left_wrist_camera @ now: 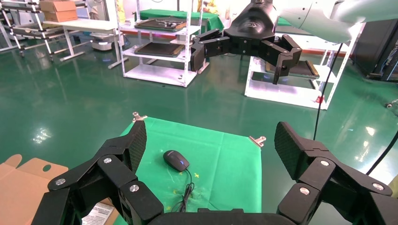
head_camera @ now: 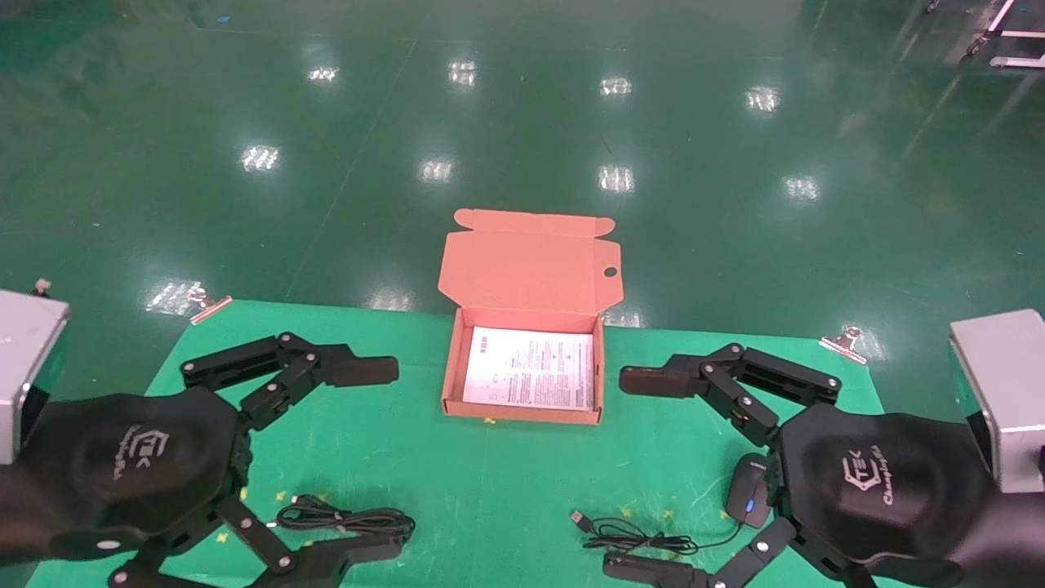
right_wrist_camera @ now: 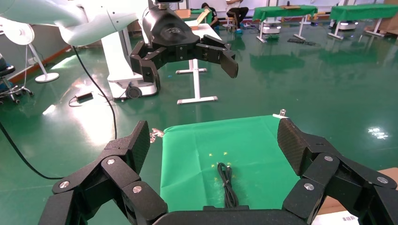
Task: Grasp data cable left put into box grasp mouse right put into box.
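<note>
The left pincer [head_camera: 371, 461] hangs with fingers spread wide over the data cable [head_camera: 347, 518], which lies on the green worktop [head_camera: 490, 490] near the open box [head_camera: 522, 371]. It should drop squarely over the bundle's middle, closing across all loops.

The right pincer [head_camera: 633, 474], also spread, waits high above the mouse [head_camera: 749, 490].

On your worktop [head_camera: 490, 482] the box [head_camera: 522, 408] sits at the middle toward the far edge, lid standing open behind it and a printed sheet [head_camera: 529, 367] lying inside. Nearer you, the data cable [head_camera: 347, 518] lies to its left and the mouse [head_camera: 748, 488] to its right, cord [head_camera: 637, 536] trailing leftward. Your left pincer [head_camera: 367, 457] hangs over the cable, your right pincer [head_camera: 633, 474] high above the mouse, both spread wide.
</note>
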Motion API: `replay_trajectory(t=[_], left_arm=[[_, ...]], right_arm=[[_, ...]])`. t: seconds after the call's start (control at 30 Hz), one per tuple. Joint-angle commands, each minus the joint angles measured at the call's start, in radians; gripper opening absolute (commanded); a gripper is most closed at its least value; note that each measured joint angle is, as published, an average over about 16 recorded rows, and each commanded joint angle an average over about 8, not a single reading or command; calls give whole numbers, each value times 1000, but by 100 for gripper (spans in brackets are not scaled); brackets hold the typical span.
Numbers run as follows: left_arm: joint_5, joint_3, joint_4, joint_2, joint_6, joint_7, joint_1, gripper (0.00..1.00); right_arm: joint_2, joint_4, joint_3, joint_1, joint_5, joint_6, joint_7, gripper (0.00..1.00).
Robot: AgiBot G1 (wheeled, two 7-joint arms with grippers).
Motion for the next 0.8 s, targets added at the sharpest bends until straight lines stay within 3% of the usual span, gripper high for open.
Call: replay_trajectory(t=[0.03,0.8], left_arm=[[0,0,0,0,0,0,0,100],[1,0,-1,0,1,0,0,100]], right_arm=[[0,0,0,0,0,0,0,100],[0,0,-2,3,-4,4,-1,100]])
